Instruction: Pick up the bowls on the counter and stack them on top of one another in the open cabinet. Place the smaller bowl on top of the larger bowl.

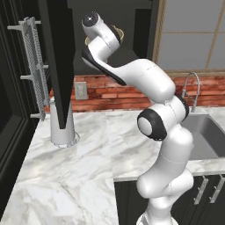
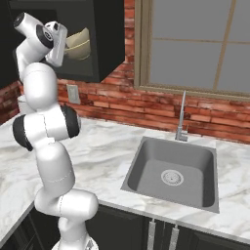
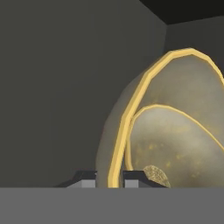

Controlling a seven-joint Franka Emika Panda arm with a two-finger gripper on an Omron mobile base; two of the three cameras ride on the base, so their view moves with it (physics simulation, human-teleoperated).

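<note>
Two golden-rimmed bowls with pale insides sit together in the open cabinet (image 2: 105,44). In the right base view the upper bowl (image 2: 78,37) tilts over the lower bowl (image 2: 82,52). In the hand view a wide golden rim (image 3: 131,109) passes between my fingertips (image 3: 87,178), and a second bowl (image 3: 175,148) lies nested inside it. My gripper (image 3: 111,178) is shut on that outer rim, reaching into the cabinet (image 2: 67,43). In the left base view a sliver of bowl (image 1: 119,33) shows behind my wrist. The marble counter (image 1: 88,149) lies below.
The cabinet's flat black door (image 1: 59,61) hangs open to the left of my arm. A white cylinder (image 1: 61,127) stands under it and long metal door handles show at the left. The sink (image 2: 171,171) and faucet (image 2: 181,117) are to the right.
</note>
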